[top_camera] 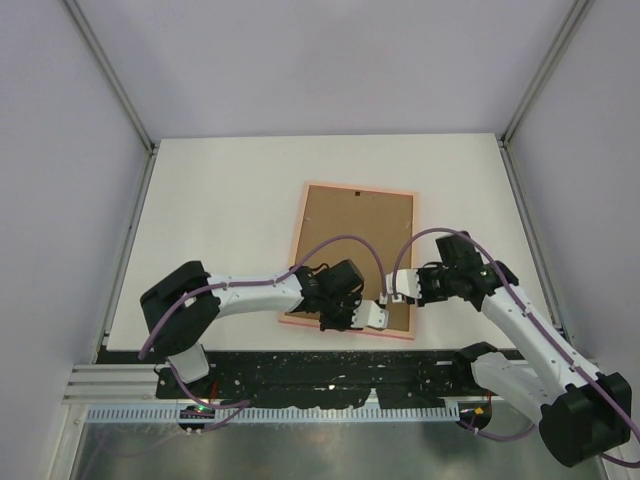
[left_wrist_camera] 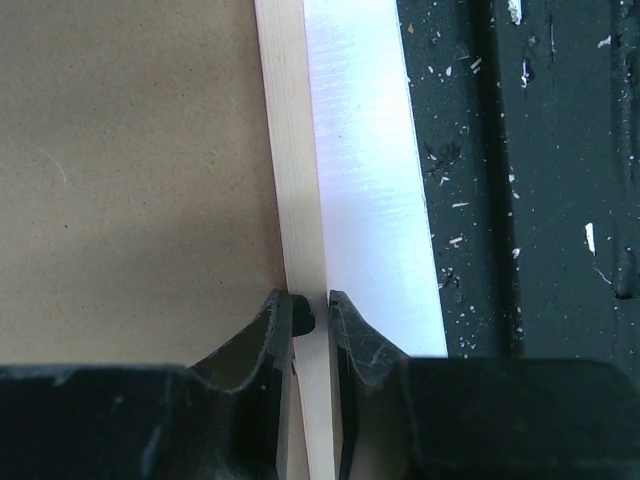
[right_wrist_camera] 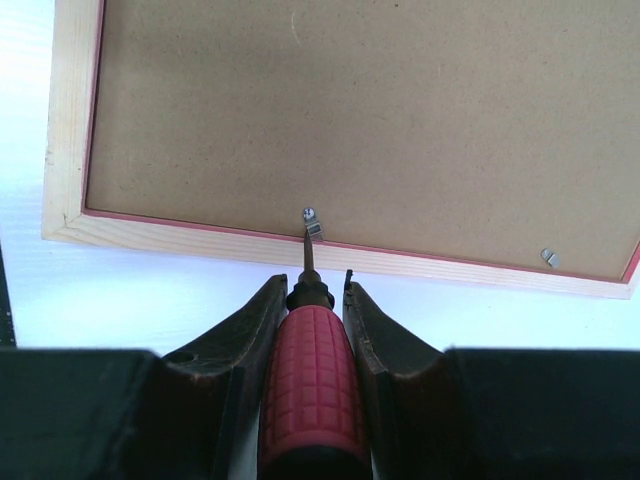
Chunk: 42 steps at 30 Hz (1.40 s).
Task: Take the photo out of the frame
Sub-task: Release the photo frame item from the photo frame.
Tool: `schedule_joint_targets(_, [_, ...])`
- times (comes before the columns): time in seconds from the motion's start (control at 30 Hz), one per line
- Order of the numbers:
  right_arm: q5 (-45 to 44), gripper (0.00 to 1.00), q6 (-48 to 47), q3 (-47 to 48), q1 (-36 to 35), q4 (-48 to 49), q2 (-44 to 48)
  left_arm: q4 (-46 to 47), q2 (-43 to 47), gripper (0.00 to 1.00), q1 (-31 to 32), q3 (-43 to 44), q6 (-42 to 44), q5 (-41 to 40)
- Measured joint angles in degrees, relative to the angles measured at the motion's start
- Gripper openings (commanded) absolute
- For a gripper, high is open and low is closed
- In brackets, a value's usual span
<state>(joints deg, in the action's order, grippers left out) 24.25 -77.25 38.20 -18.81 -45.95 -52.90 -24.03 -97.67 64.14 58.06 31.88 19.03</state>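
The frame (top_camera: pixel 294 255) lies face down on the table, pale wood back up, with its brown backing board (top_camera: pixel 355 240) in place. The photo is hidden under that board. My left gripper (top_camera: pixel 342 320) is at the frame's near edge; in the left wrist view its jaws (left_wrist_camera: pixel 312 310) straddle the pale wood rail (left_wrist_camera: pixel 290 150) and pinch it. My right gripper (top_camera: pixel 398 292) is shut on a red-handled screwdriver (right_wrist_camera: pixel 312 370). The screwdriver's tip rests against a small metal clip (right_wrist_camera: pixel 312 228) on the backing board (right_wrist_camera: pixel 350 110), just inside the right rail.
Another metal clip (right_wrist_camera: pixel 547 257) sits farther back along the same rail. The white table (left_wrist_camera: pixel 365 170) ends in a black, speckled base strip (left_wrist_camera: pixel 520 200) right beside the frame's near edge. Pale walls and metal posts (top_camera: pixel 115 85) enclose the table.
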Motion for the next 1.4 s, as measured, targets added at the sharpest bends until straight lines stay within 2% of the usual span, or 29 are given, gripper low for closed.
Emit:
schedule_joint_targets(0.33, [-1.95, 0.08, -6.75, -3.48, -1.42, 6.12, 0.7, -0.2, -0.04, 0.0, 0.63, -0.02, 2.95, -0.59])
schedule_joint_targets(0.93, [-4.13, 0.08, -10.32, -12.11, -4.85, 23.37, 2.45, -1.22, 1.22, 0.0, 1.57, -1.88, 6.01, -4.76])
schedule_joint_targets(1.2, [-10.97, 0.08, -11.06, -9.49, -6.64, 20.06, 1.79, -0.09, 1.31, 0.02, 2.54, -1.49, 3.91, -6.43])
schedule_joint_targets(1.4, [-11.91, 0.08, -8.09, -1.73, -6.25, 4.96, 0.44, 1.49, 1.09, 0.08, 2.1, -1.46, 1.62, -1.29])
